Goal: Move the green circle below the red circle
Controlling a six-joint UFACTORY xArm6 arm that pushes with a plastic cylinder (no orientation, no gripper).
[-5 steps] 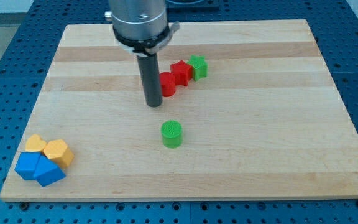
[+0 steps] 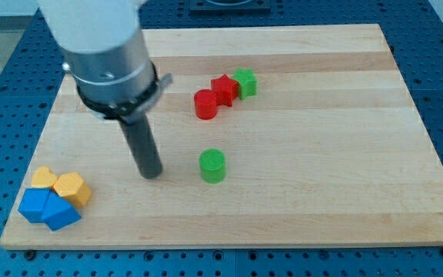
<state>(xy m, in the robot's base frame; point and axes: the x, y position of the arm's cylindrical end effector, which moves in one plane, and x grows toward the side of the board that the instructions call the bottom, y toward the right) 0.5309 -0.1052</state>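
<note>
Tip position: my tip (image 2: 151, 174) rests on the counter (image 2: 321, 192), near the green circle (image 2: 213, 165), at the view's left of it and not touching.
Hand: none fitted; the arm ends in a bare rod, so no hand state applies.
Green circle: stands alone, below the red circle (image 2: 204, 104) toward the view's bottom, apart from it.
Red circle: touches a red star (image 2: 224, 89); a green star (image 2: 244, 81) adjoins that.
Bottom-left corner: two orange blocks (image 2: 61, 185) and two blue blocks (image 2: 46, 209), clustered.

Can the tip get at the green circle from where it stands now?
Probably yes. My tip stands just to the view's left of the green circle, apart from it, with only bare board between them. The red circle lies well toward the view's top.
</note>
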